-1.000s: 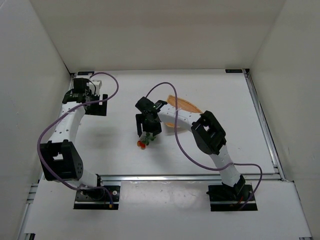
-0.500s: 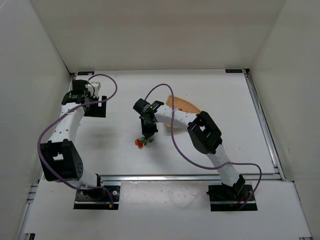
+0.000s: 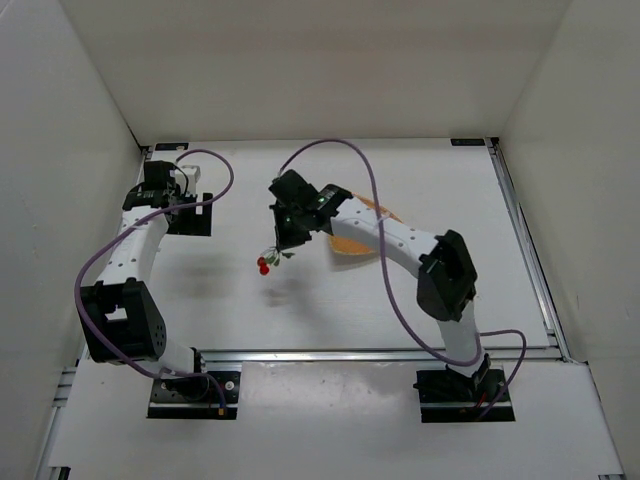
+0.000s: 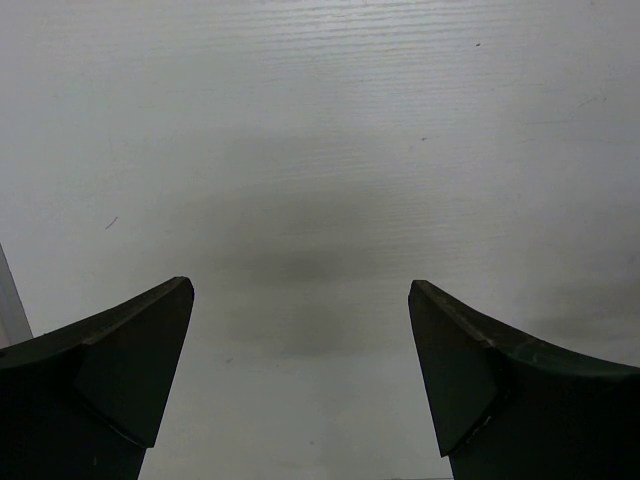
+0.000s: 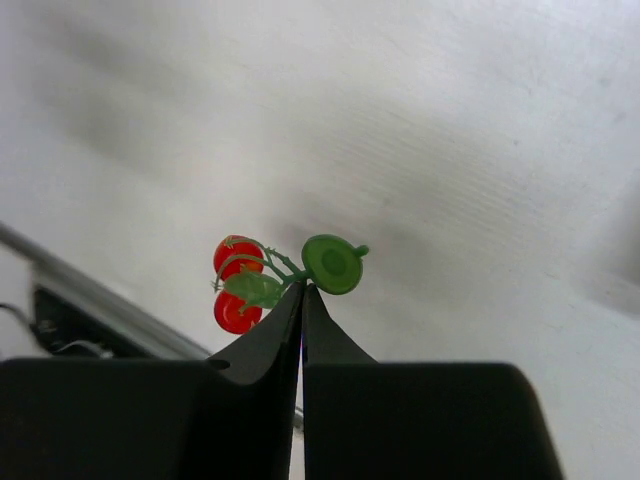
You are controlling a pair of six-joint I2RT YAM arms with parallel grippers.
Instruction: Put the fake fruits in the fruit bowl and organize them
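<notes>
The right tool (image 5: 302, 290), pinched fully shut on the green stem of the berries (image 5: 238, 262), holds them clear above the worktop (image 3: 230, 300), left of the bowl (image 3: 387, 213) lying partly under that arm, while the left tool (image 4: 300, 288) hangs wide open, empty.
</notes>
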